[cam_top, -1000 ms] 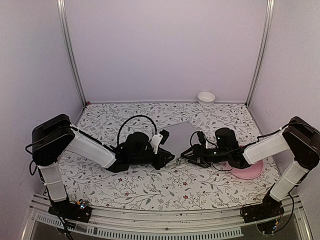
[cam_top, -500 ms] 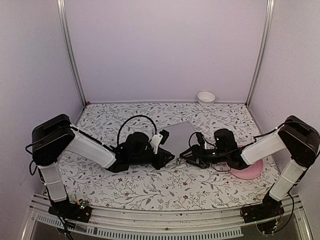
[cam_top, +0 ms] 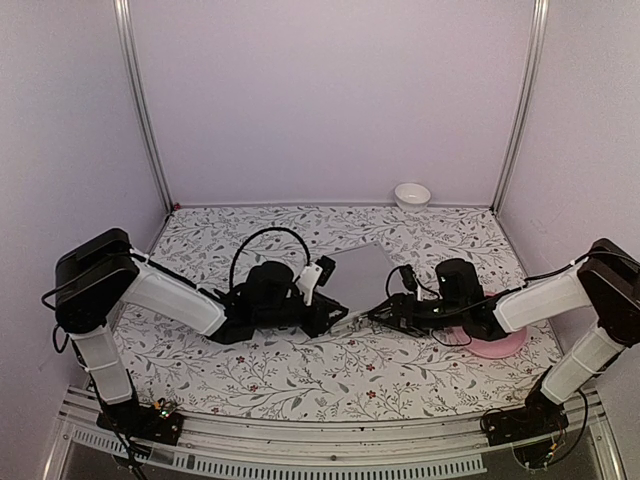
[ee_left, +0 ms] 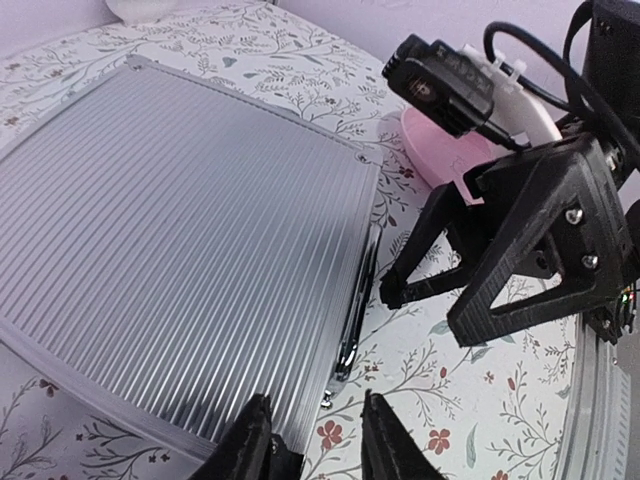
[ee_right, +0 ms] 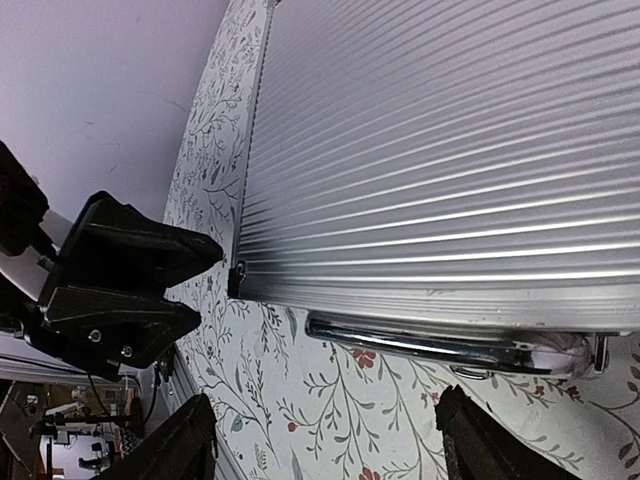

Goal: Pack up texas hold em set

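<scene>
The set's silver ribbed case (cam_top: 355,270) lies closed and flat on the floral table; chips, cards and other pieces are out of view. Its chrome handle (ee_right: 440,343) lies along the near edge. My left gripper (cam_top: 338,318) sits low at the case's near left corner. In the left wrist view its fingertips (ee_left: 250,445) stand a narrow gap apart over the case (ee_left: 170,220) rim, gripping nothing. My right gripper (cam_top: 375,313) faces it from the right, open wide, with the handle (ee_left: 358,300) just ahead of its fingers (ee_right: 190,440).
A pink plate (cam_top: 497,345) lies under the right forearm, also visible behind the right gripper (ee_left: 425,315). A white bowl (cam_top: 412,194) stands at the back wall. The two grippers point at each other, tips close together in front of the case.
The left jaws have eased slightly apart. The right arm has shifted a little to the right, its jaws staying wide. The case has not moved.
</scene>
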